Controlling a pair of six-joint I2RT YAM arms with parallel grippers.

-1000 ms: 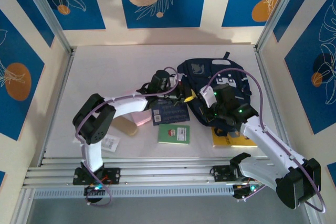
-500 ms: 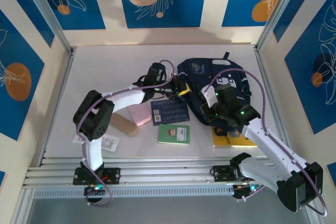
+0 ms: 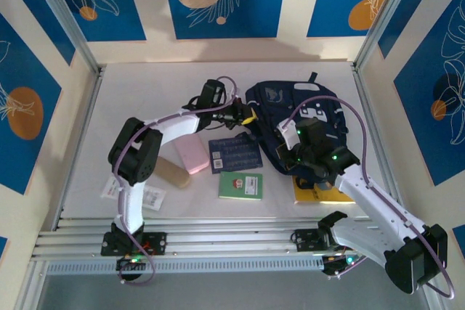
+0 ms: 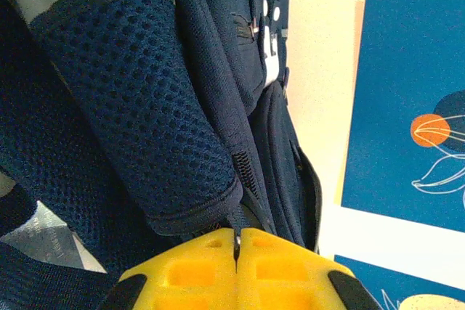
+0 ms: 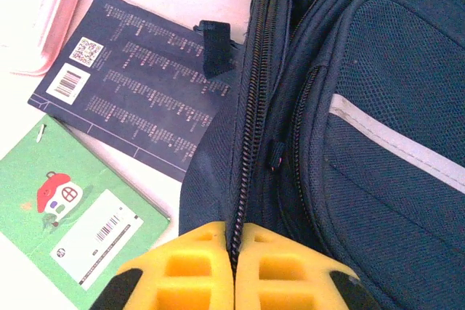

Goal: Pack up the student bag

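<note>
One student bag, three books, one pink case.

The student bag is being seen as matt navy woven cloth, its mesh pocket as coarse netting. The left claw and right claw are being shown in matt yellow plastic, the green booklet in smooth paper.

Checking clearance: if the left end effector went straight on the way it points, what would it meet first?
The student bag: the left end effector is shut on its zipper pull, with navy mesh fabric directly ahead, apparently touching.
</note>
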